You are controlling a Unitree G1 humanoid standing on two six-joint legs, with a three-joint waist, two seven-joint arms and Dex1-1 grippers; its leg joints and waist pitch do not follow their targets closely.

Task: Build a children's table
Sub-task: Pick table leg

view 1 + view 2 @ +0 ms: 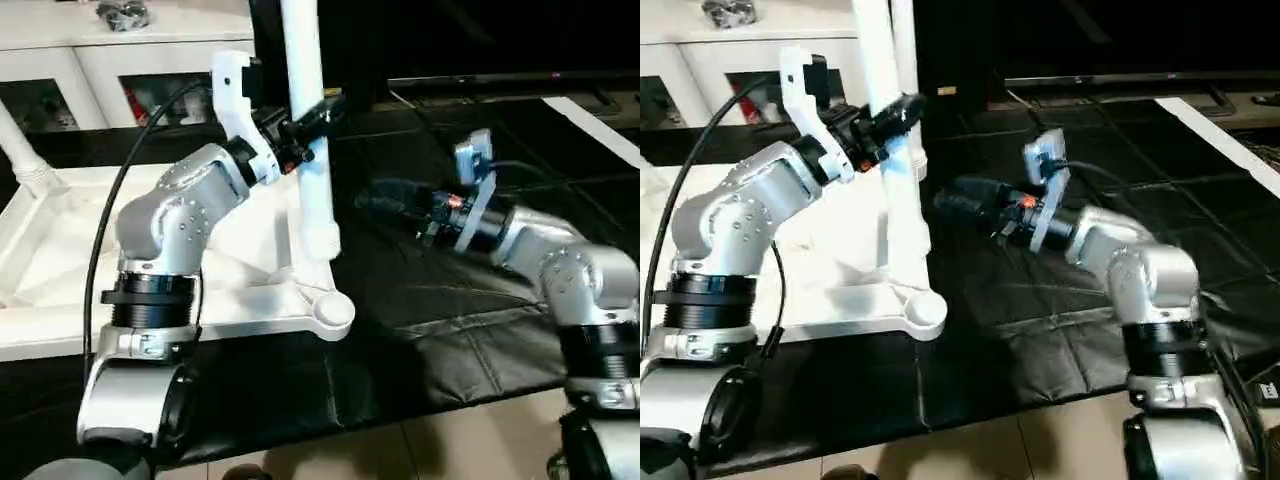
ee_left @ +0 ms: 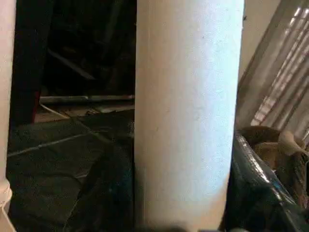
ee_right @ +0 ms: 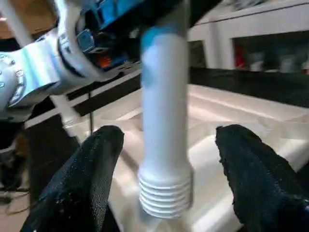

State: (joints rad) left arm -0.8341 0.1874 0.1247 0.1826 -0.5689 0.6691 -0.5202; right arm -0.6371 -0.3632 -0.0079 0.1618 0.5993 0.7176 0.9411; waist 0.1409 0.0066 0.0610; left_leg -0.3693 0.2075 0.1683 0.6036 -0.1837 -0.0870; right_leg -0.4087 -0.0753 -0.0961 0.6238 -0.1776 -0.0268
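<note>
The white table top lies upside down on the black mat, ribs up, with a round corner socket at its near right. One white leg stands in the far left corner. My left gripper is shut on a second white leg, held nearly upright. Its threaded end hangs just above the top, a little behind the near right socket. My right gripper is open just right of the leg, and its black fingers point at the leg's lower end without touching it.
A white cabinet with glass-fronted shelves stands behind the table top at the back left. The black mat runs to the right under my right arm. A pale tiled floor shows at the near edge. A white board lies at the far right.
</note>
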